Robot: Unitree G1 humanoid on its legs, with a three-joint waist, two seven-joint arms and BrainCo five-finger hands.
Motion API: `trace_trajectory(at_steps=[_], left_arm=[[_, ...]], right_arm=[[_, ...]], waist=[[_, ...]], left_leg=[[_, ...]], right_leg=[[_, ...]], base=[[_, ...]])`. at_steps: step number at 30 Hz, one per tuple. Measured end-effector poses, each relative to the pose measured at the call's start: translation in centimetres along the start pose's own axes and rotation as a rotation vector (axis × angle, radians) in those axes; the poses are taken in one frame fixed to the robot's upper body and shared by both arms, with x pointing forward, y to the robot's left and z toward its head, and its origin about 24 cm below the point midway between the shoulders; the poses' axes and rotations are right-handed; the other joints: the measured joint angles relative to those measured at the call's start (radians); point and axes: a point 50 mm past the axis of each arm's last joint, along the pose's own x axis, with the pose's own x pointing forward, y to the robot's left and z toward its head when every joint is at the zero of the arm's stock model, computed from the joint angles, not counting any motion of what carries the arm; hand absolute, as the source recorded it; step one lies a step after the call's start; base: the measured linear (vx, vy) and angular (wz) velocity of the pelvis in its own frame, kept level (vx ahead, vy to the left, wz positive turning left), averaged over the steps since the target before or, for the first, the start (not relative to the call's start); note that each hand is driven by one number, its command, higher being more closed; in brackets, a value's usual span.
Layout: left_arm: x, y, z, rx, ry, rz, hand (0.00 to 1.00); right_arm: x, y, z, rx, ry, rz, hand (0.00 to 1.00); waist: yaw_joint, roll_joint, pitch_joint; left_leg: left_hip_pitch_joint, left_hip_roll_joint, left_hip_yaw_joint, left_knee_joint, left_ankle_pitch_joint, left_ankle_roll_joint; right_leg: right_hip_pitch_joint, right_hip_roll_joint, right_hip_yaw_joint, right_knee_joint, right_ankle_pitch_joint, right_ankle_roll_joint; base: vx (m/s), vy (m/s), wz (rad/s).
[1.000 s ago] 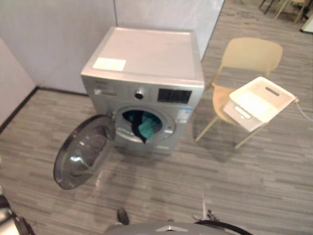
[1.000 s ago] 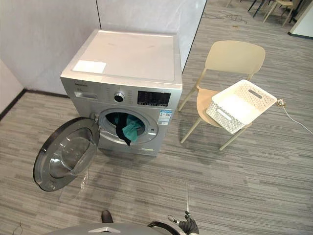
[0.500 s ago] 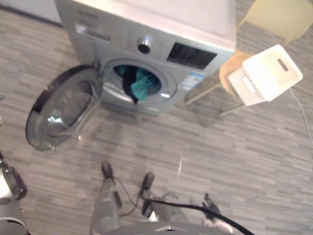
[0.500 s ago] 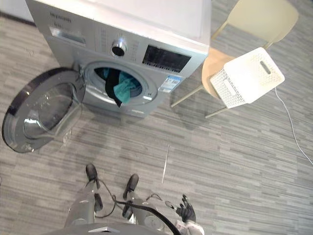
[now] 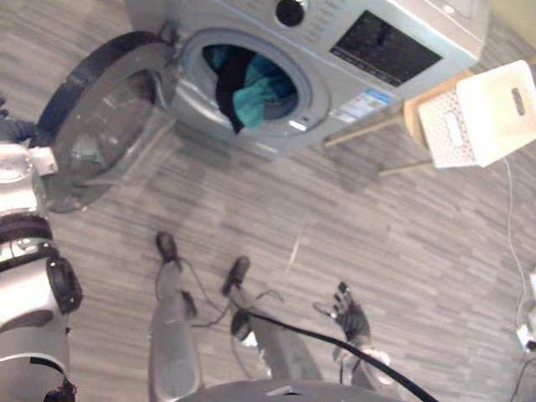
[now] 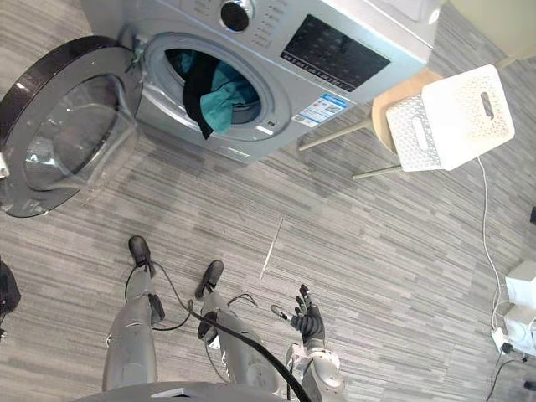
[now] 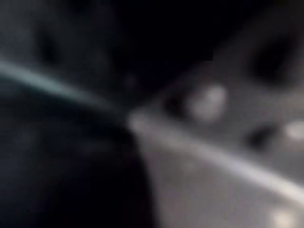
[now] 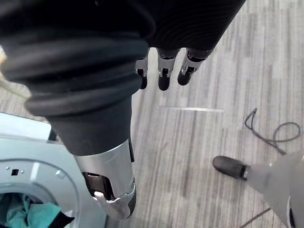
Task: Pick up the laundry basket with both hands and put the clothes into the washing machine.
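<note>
Grey wood-plank floor (image 6: 377, 234) lit evenly, a beige chair (image 6: 400, 85) standing on it.

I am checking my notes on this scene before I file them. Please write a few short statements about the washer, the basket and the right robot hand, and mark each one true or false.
1. The door of the washer is open. True.
2. The basket stands on the floor. False: it rests on the chair.
3. Clothes lie inside the washer. True; a dark piece hangs over the opening's rim.
4. The right robot hand grips the basket. False: it hangs open and empty over the floor, apart from the basket.
</note>
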Motion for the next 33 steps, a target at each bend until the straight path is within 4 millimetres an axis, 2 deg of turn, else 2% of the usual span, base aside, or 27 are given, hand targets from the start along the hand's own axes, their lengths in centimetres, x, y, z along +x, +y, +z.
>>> trace_trajectory(at_steps=[2, 5, 8, 11, 12, 13, 14, 15, 16, 17, 18, 19, 20, 21, 22, 24, 25, 26, 27, 29, 31, 33], left_arm=[[0.1, -0.7, 0.6, -0.008, -0.022, -0.014, 0.00], [0.1, -0.8, 2.0, -0.066, -0.084, 0.005, 0.00], [-0.4, -2.6, 1.5, -0.109, -0.079, -0.017, 0.00], [-2.4, -6.4, -1.2, -0.112, -0.039, -0.092, 0.00], [-3.9, -8.6, -3.4, -0.118, 0.024, -0.130, 0.00], [-6.0, -11.3, -5.8, -0.141, 0.112, -0.179, 0.00], [-7.3, -12.6, -7.4, -0.126, 0.170, -0.226, 0.00], [-10.5, -15.0, -10.7, -0.075, 0.278, -0.341, 0.00], [-14.3, -17.9, -13.0, -0.050, 0.369, -0.478, 0.00], [-15.8, -19.0, -13.4, -0.055, 0.384, -0.522, 0.00], [-18.4, -21.1, -13.8, -0.012, 0.391, -0.684, 0.00], [-20.0, -22.2, -13.9, 0.030, 0.382, -0.796, 0.00], [-23.6, -24.5, -13.9, 0.079, 0.370, -0.999, 0.00], [-27.4, -26.8, -13.3, 0.040, 0.389, -1.163, 0.00], [-29.1, -27.8, -12.7, 0.007, 0.396, -1.229, 0.00], [-34.5, -30.6, -9.0, -0.135, 0.358, -1.452, 0.00], [-35.1, -30.9, -8.2, -0.166, 0.345, -1.487, 0.00], [-36.1, -31.3, -6.8, -0.221, 0.316, -1.547, 0.00], [-36.4, -31.3, -6.0, -0.259, 0.296, -1.577, 0.00], [-35.7, -30.8, -6.0, -0.279, 0.284, -1.583, 0.00], [-34.5, -29.7, -7.5, -0.268, 0.316, -1.548, 0.00], [-34.0, -28.3, -9.2, -0.241, 0.348, -1.528, 0.00]], right_arm=[[0.1, 0.0, 0.7, -0.011, -0.034, 0.008, 0.00], [0.2, 0.1, 1.5, -0.014, -0.073, 0.014, 0.00], [0.2, 0.3, 1.5, -0.015, -0.072, 0.012, 0.00], [1.0, 1.2, 1.8, -0.017, -0.076, 0.041, 0.00], [1.4, 1.5, 2.2, -0.014, -0.088, 0.045, 0.00], [1.7, 2.1, 2.4, -0.006, -0.095, 0.058, 0.00], [1.9, 2.6, 2.5, -0.002, -0.097, 0.070, 0.00], [2.7, 3.6, 3.1, -0.007, -0.109, 0.096, 0.00], [2.9, 4.5, 3.0, 0.003, -0.106, 0.109, 0.00], [2.8, 4.8, 2.8, 0.012, -0.099, 0.113, 0.00], [2.7, 5.3, 2.0, 0.018, -0.064, 0.123, 0.00], [2.9, 5.6, 1.6, 0.016, -0.041, 0.131, 0.00], [3.2, 6.0, 0.7, 0.005, 0.008, 0.143, 0.00], [3.6, 6.3, -0.3, -0.017, 0.066, 0.149, 0.00], [3.7, 6.3, -0.7, -0.026, 0.094, 0.150, 0.00], [3.6, 5.7, -2.2, -0.055, 0.171, 0.137, 0.00], [3.6, 5.3, -2.5, -0.064, 0.189, 0.129, 0.00], [3.3, 4.4, -3.4, -0.099, 0.230, 0.111, 0.00], [3.0, 3.5, -4.0, -0.123, 0.258, 0.088, 0.00], [2.4, 1.8, -4.6, -0.118, 0.288, 0.031, 0.00], [2.2, 0.8, -4.6, -0.135, 0.293, 0.000, 0.00], [2.3, 0.1, -4.5, -0.133, 0.291, -0.018, 0.00]], waist=[[0.008, 0.000, 0.000], [0.010, -0.001, 0.001], [0.010, -0.002, 0.000], [0.009, -0.003, -0.001], [0.007, -0.005, -0.003], [-0.014, -0.030, -0.020], [-0.032, -0.050, -0.035], [-0.040, -0.046, -0.036], [-0.060, -0.052, -0.046], [-0.067, -0.057, -0.057], [-0.076, -0.064, -0.078], [-0.089, -0.063, -0.086], [-0.119, -0.062, -0.108], [-0.140, -0.059, -0.126], [-0.149, -0.051, -0.134], [-0.180, -0.006, -0.162], [-0.186, 0.009, -0.164], [-0.196, 0.035, -0.168], [-0.197, 0.057, -0.174], [-0.196, 0.092, -0.177], [-0.195, 0.125, -0.185], [-0.196, 0.140, -0.186]], left_leg=[[-0.011, 0.009, 0.001, 0.000, 0.000, 0.000], [-0.035, 0.023, 0.006, 0.000, 0.000, 0.000], [-0.032, 0.021, 0.025, 0.000, 0.000, -0.001], [0.003, -0.001, 0.052, 0.000, 0.000, -0.001], [0.028, -0.021, 0.076, 0.000, -0.007, -0.007], [0.047, -0.064, 0.111, 0.001, -0.029, -0.027], [0.040, -0.085, 0.119, 0.046, -0.029, -0.005], [0.033, -0.057, 0.101, 0.176, -0.112, 0.030], [0.068, -0.062, 0.137, 0.179, -0.132, 0.046], [0.082, -0.069, 0.149, 0.177, -0.140, 0.047], [0.112, -0.081, 0.170, 0.170, -0.151, 0.048], [0.130, -0.091, 0.176, 0.162, -0.152, 0.049], [0.156, -0.114, 0.185, 0.158, -0.158, 0.046], [0.183, -0.135, 0.201, 0.144, -0.167, 0.046], [0.193, -0.143, 0.207, 0.139, -0.171, 0.044], [0.209, -0.168, 0.220, 0.127, -0.186, 0.046], [0.212, -0.172, 0.221, 0.127, -0.189, 0.047], [0.225, -0.175, 0.221, 0.130, -0.195, 0.049], [0.238, -0.179, 0.222, 0.130, -0.195, 0.050], [0.255, -0.179, 0.219, 0.130, -0.185, 0.066], [0.258, -0.179, 0.207, 0.130, -0.184, 0.066], [0.261, -0.178, 0.184, 0.129, -0.182, 0.063]], right_leg=[[-0.012, 0.007, -0.010, 0.003, 0.017, 0.010], [-0.039, 0.016, -0.026, 0.005, 0.052, 0.017], [-0.039, 0.008, -0.032, 0.011, 0.056, 0.019], [-0.018, -0.019, -0.044, 0.021, 0.042, 0.027], [-0.004, -0.046, -0.043, 0.041, 0.010, 0.031], [0.002, -0.100, -0.044, 0.049, -0.050, 0.031], [-0.003, -0.136, -0.040, 0.059, -0.091, -0.012], [-0.003, -0.157, -0.031, 0.113, -0.121, 0.026], [0.021, -0.172, -0.016, 0.113, -0.126, 0.032], [0.029, -0.180, -0.011, 0.109, -0.126, 0.032], [0.042, -0.189, 0.014, 0.105, -0.126, 0.032], [0.050, -0.193, 0.026, 0.105, -0.125, 0.031], [0.060, -0.204, 0.059, 0.111, -0.120, 0.026], [0.059, -0.217, 0.098, 0.134, -0.116, 0.024], [0.059, -0.222, 0.111, 0.141, -0.116, 0.024], [0.061, -0.234, 0.150, 0.138, -0.116, 0.023], [0.065, -0.236, 0.153, 0.133, -0.114, 0.020], [0.082, -0.236, 0.155, 0.122, -0.107, 0.014], [0.097, -0.235, 0.155, 0.112, -0.099, 0.010], [0.123, -0.229, 0.152, 0.095, -0.083, 0.029], [0.134, -0.221, 0.148, 0.080, -0.082, 0.029], [0.150, -0.214, 0.143, 0.062, -0.080, 0.030]], base=[[0.05, 0.131, -0.01], [0.05, 0.157, -0.04], [0.05, 0.149, 0.08], [0.04, 0.181, 0.10], [0.01, 0.175, 0.15], [0.02, 0.152, 0.25], [0.03, 0.075, -0.13], [0.04, 0.104, -0.56], [0.05, 0.134, -0.74], [0.05, 0.171, -0.56], [0.07, 0.116, -0.29], [0.09, 0.124, -0.19], [0.09, 0.106, -0.11], [0.09, 0.099, -0.14], [0.10, 0.094, -0.25], [0.13, 0.099, -0.25], [0.15, 0.089, -0.17], [0.14, 0.051, -0.12], [0.16, 0.052, -0.09], [0.13, -0.009, -0.03], [0.12, -0.033, 0.00], [0.11, -0.054, 0.03]])
